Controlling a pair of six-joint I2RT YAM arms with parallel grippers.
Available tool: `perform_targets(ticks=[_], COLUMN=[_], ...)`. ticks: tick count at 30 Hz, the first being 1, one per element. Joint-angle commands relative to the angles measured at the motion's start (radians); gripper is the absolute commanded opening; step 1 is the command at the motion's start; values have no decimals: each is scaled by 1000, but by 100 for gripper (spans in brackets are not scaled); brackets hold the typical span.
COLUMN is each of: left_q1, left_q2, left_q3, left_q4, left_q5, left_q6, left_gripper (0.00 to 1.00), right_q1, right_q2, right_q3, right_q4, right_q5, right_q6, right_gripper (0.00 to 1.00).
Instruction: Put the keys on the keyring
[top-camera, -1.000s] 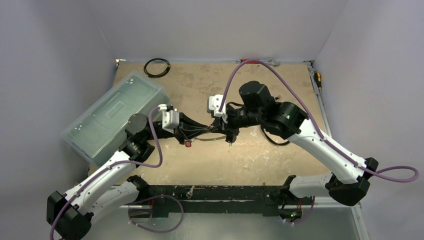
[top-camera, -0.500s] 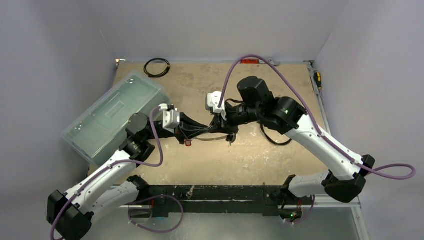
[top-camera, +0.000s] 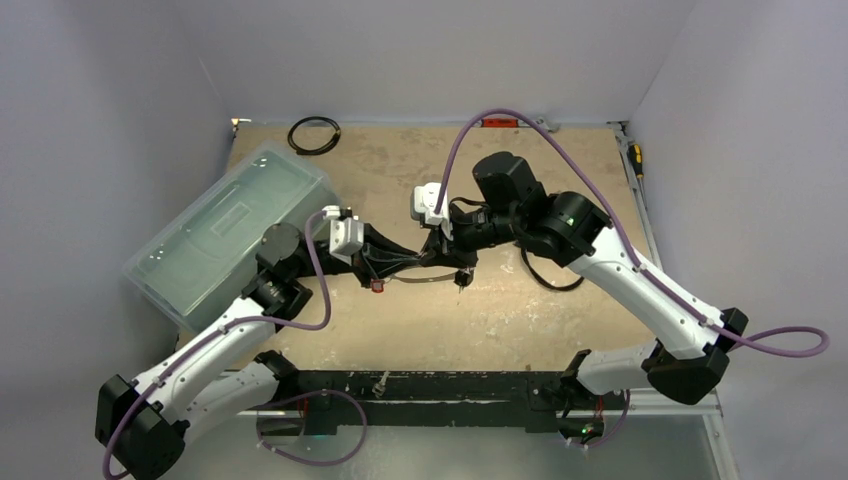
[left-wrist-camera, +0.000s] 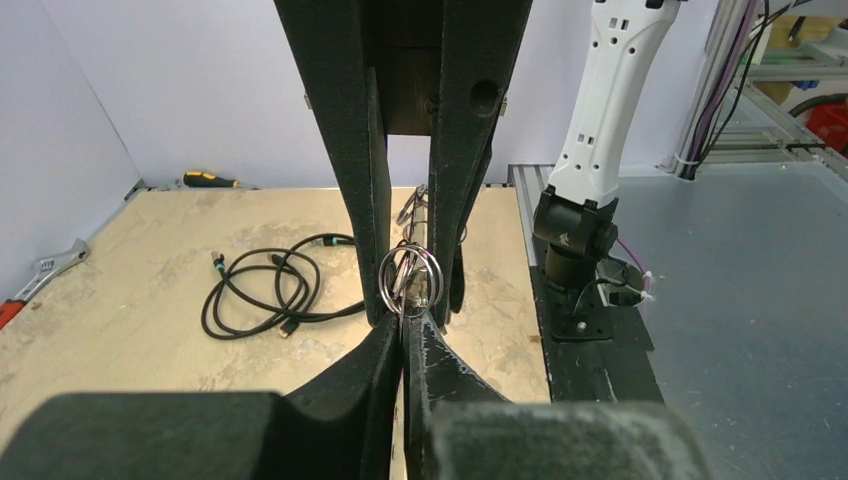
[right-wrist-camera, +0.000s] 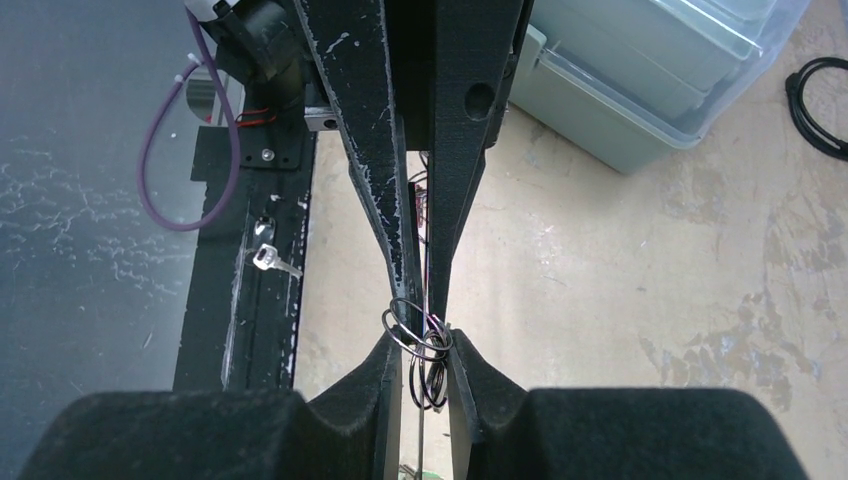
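Keyring (left-wrist-camera: 410, 283) hangs in mid-air over the middle of the desk (top-camera: 390, 180), caught where the two end effectors meet. Up close it reads as a knot of overlapping silvery loops, and I cannot tell which loops belong to keys. The left end effector (left-wrist-camera: 403, 325) has its fingers pressed together, pinching the loops by their lower edge. The right end effector (right-wrist-camera: 425, 352) has its fingers a narrow way apart on either side of the loops; whether they press on the metal I cannot tell.

The hold is on thin wire, so a twist or pull from the right side could spring the keyring out of the pinch and drop it. The interleaved fingers could also knock each other.

Only the top view shows a red-tagged key (top-camera: 377, 286) dangling by the left end effector. The left wrist view lays out the loose black cable (left-wrist-camera: 262, 290), mostly hidden from above by the right arm. The right wrist view makes out a stray key (right-wrist-camera: 268, 258) on the black rail (right-wrist-camera: 215, 300).
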Motion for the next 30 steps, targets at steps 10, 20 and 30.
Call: perform_targets(ticks=[10,20,30], left_q1=[-2,-2,-3], left_q2=[-39,-114,-135], left_q3=[107,153,228], left_q4=[-304,-565,-724], left_q5=[-123,-189,-177], left_q6=[214,292,310], left_gripper=[56,66,72], right_q1=[10,-45,-132], right_q2=[-48,-75,-69], right_q3=[-100,-226,-283], right_q4=[252,424,510], right_q5=[53,131,222], right_q6=[74,179,272], right_gripper=[0,0,0])
